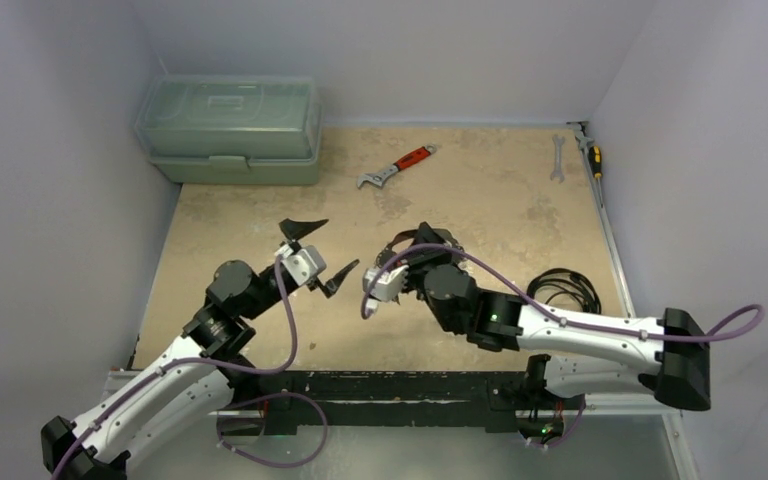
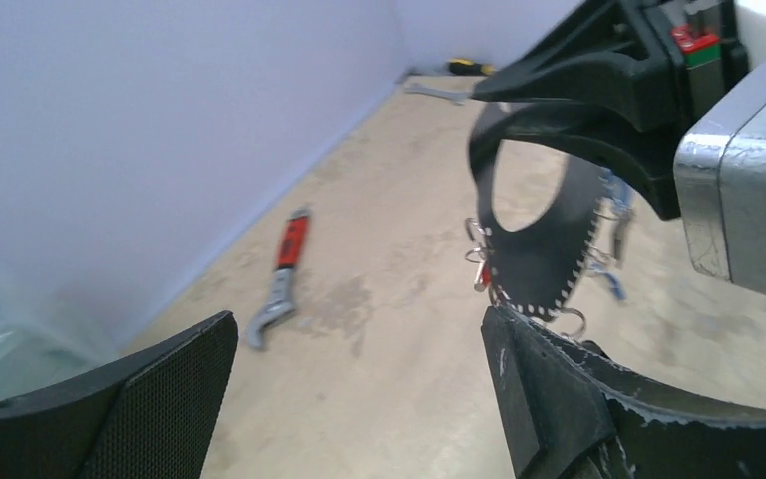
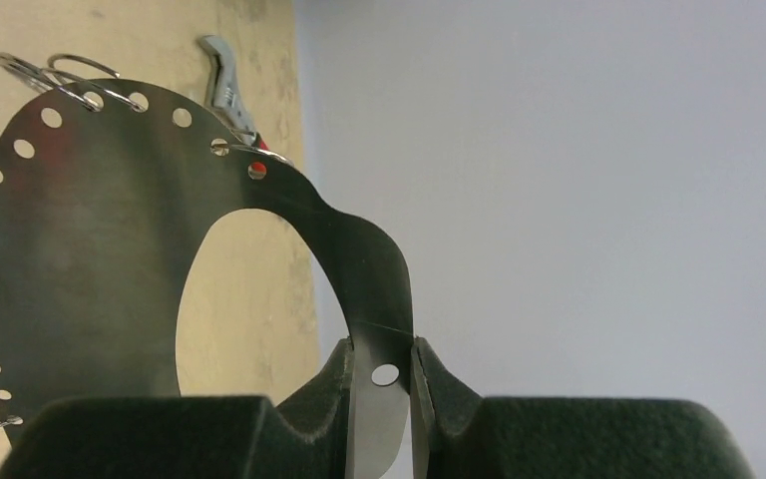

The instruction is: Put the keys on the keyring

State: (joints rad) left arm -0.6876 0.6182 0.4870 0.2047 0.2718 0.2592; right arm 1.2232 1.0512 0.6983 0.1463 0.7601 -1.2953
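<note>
My right gripper [image 3: 384,379] is shut on the narrow end of a dark flat crescent plate [image 3: 90,259] with small holes round its rim and one big opening. It holds the plate up above the table [image 1: 480,200]. Small wire rings [image 3: 60,70] hang from the rim holes. In the left wrist view, small keys with a red tag [image 2: 481,277] and a blue tag [image 2: 610,284] dangle from the plate [image 2: 539,259]. No large silvery wire loop shows. My left gripper [image 1: 322,252] is open and empty, its right finger [image 2: 559,399] a little to the left of the plate.
A green toolbox [image 1: 230,128] stands at the back left. A red-handled wrench [image 1: 397,168] lies at the back middle. A silver spanner [image 1: 557,158] and a screwdriver [image 1: 592,152] lie at the back right. A black cable coil [image 1: 565,287] lies by the right arm.
</note>
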